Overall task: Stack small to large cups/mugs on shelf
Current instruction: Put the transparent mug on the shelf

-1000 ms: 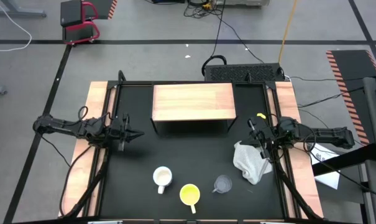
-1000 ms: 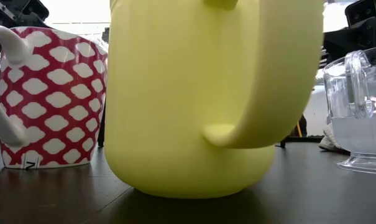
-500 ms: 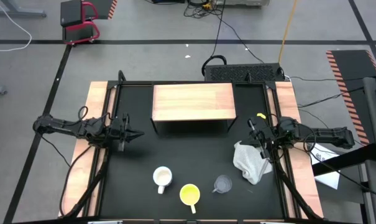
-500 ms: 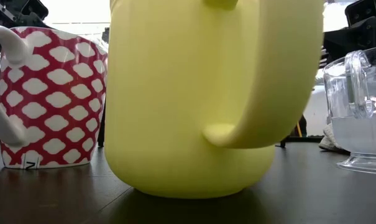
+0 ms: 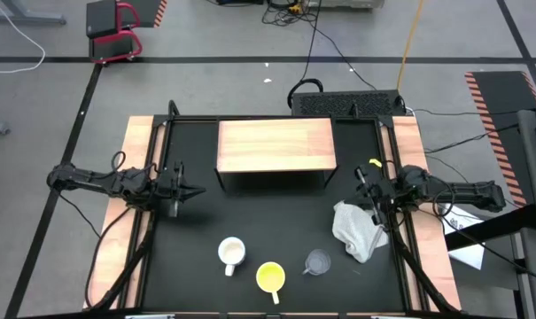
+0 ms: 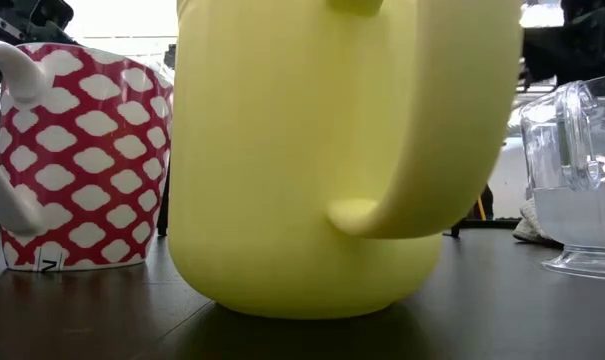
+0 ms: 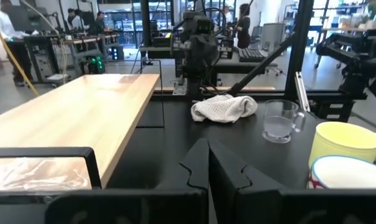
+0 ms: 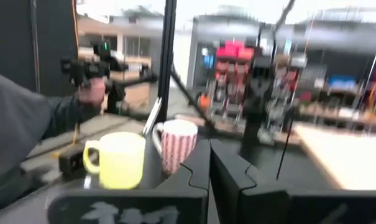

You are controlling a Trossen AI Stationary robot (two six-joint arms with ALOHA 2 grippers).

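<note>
Cups stand in a row near the worktop's (image 5: 188, 221) front edge: patterned mug (image 5: 231, 253), yellow mug (image 5: 270, 276), glass cup (image 5: 317, 262); the shelf (image 5: 275, 144) is bare. All are judged rigid; the glass is judged fragile and slippery, best gripped across the rim. The left hand (image 5: 191, 190) and right hand (image 5: 360, 188) are held low at opposite sides, fingers pressed together, nothing grasped.

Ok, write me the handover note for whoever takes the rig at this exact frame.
Left gripper: shut, empty, at the table's left side.
Right gripper: shut, empty, at the right side by the white cloth.
Red-and-white mug, yellow mug and clear glass cup stand in a row near the front edge.
Wooden shelf: nothing on top.
Done: nothing. Left: all three cups.
</note>
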